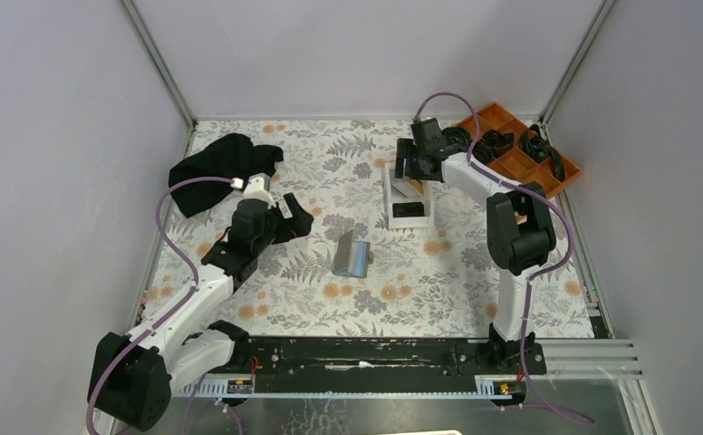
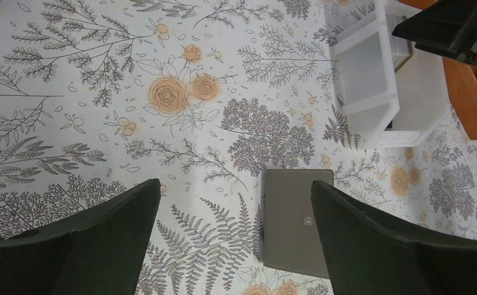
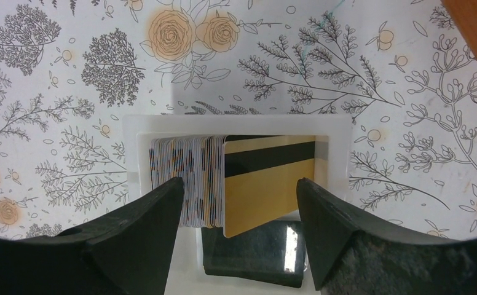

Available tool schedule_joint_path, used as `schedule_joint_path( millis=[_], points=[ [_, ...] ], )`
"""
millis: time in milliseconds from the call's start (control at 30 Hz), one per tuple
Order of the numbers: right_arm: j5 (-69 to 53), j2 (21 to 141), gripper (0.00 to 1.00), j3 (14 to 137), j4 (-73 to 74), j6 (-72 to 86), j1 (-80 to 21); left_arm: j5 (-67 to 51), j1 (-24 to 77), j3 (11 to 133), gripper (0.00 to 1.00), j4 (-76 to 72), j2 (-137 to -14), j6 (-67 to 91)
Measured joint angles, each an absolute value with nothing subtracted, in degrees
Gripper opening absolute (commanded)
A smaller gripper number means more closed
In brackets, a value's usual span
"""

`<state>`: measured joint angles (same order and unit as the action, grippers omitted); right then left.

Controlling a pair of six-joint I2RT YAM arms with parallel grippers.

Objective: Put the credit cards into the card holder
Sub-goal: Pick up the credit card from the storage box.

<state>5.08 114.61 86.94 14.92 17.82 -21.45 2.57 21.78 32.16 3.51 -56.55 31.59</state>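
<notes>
Floral cloth (image 1: 284, 290) bears card holder (image 1: 352, 256); right gripper (image 3: 239, 184) above credit cards (image 3: 267, 190).

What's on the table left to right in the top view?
Black cloth → left gripper → card holder → white tray → orange tray. Right gripper skipped: it hangs over the white tray.

You are seeing the credit cards (image 3: 187, 178) standing on edge, stacked in the white tray (image 3: 162, 126), a gold card (image 3: 267, 184) with a black stripe leaning at the front. The grey card holder (image 2: 296, 221) is standing partly open on the tabletop (image 2: 70, 74), apart from it.
</notes>
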Motion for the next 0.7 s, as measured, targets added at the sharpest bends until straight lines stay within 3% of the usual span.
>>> schedule_joint_path(
  millis=[367, 700],
  points=[
    [-0.32, 115.77, 0.44, 87.90, 14.35, 20.91, -20.45, 2.31, 21.78, 32.10, 1.00, 2.26, -57.47, 31.59],
    [-3.18, 115.77, 0.40, 87.88, 14.09, 23.35, -19.55, 1.04, 21.78, 32.10, 1.00, 2.11, -58.26, 31.42]
  ],
)
